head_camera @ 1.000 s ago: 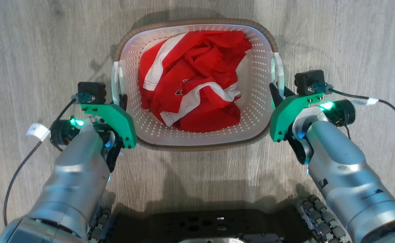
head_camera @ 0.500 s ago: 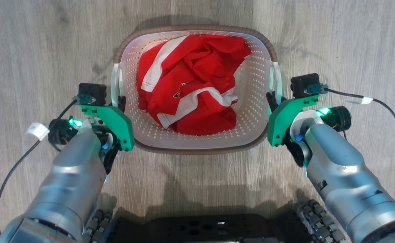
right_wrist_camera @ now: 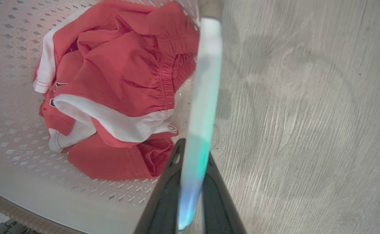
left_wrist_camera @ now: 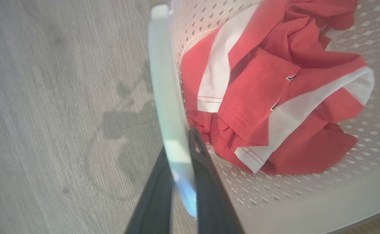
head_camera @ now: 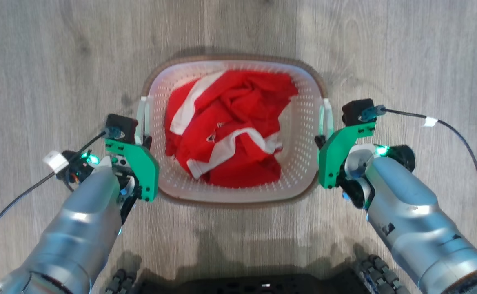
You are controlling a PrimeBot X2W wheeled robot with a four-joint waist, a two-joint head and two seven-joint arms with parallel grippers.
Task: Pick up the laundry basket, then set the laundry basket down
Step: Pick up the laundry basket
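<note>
Grey plank floor (head_camera: pixel 38 61) (shadowed); laundry basket (head_camera: pixel 301 163) over it, contact unclear.

Perforated plastic laundry basket (head_camera: pixel 301 163), red cloth (head_camera: pixel 230 122)

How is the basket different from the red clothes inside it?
The laundry basket is white; the clothes are red with white stripes. The basket is stiff plastic full of holes; the clothes are soft and crumpled. Both have some white.
</note>
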